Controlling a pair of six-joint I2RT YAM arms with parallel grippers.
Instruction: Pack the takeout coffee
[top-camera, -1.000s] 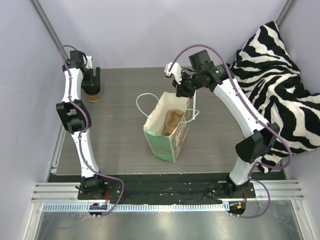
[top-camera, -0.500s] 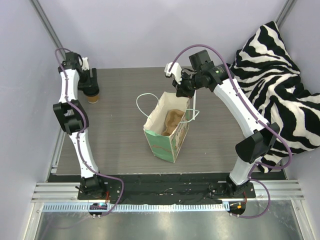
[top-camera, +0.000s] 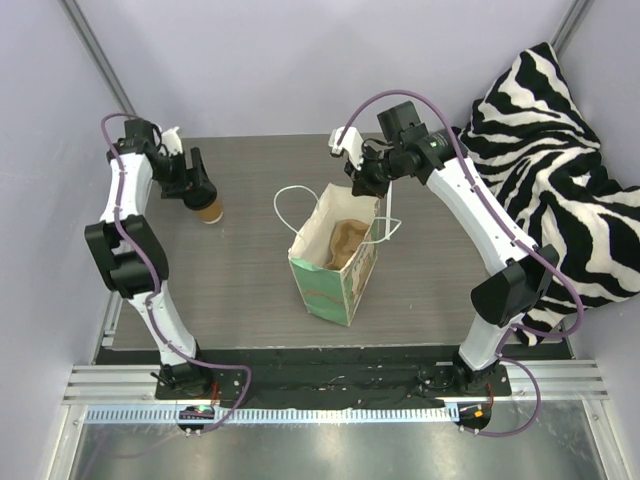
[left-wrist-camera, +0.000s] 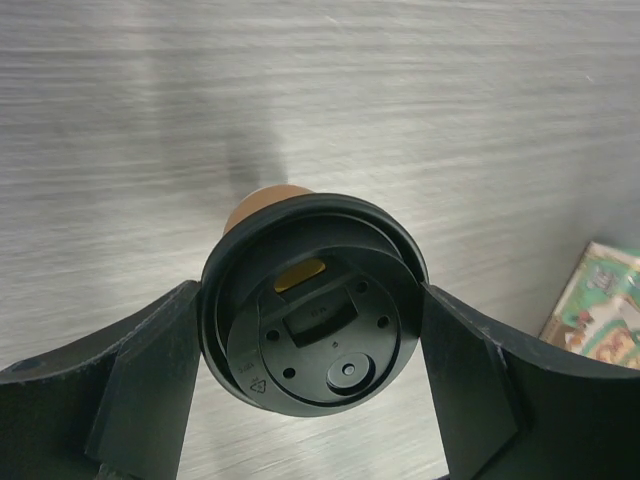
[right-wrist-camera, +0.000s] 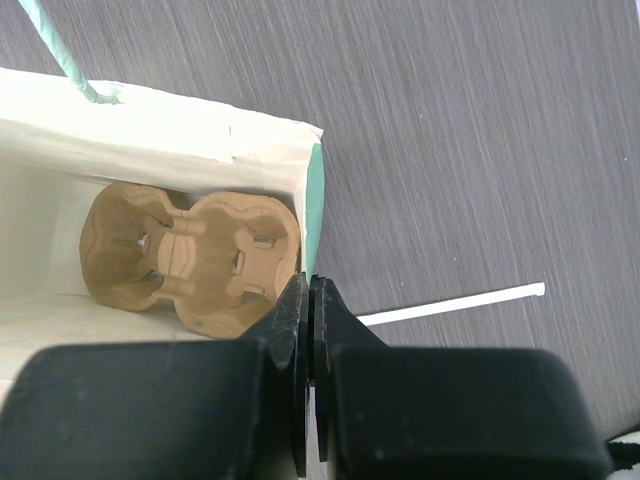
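Observation:
The takeout coffee (top-camera: 209, 210), a tan paper cup with a black lid (left-wrist-camera: 315, 330), sits between the fingers (left-wrist-camera: 150, 370) of my left gripper (top-camera: 200, 190), which is shut on it at lid height, at the table's back left. Whether its base touches the table I cannot tell. The mint-green bag (top-camera: 335, 270) stands open mid-table with the brown pulp carrier (top-camera: 345, 240) inside. My right gripper (top-camera: 362, 180) is shut on the bag's far rim (right-wrist-camera: 312, 215). In the right wrist view the carrier (right-wrist-camera: 190, 260) lies on the bag floor, just left of that gripper (right-wrist-camera: 308, 290).
A zebra-striped cushion (top-camera: 560, 150) fills the right side beyond the table edge. The bag's white string handles (top-camera: 285, 200) loop out toward the left and right. A corner of the bag (left-wrist-camera: 600, 310) shows at the right of the left wrist view. Walls stand close behind and on the left.
My left gripper has closed on the coffee and carried it right and toward the front, away from the back-left corner. The right gripper and bag have not moved.

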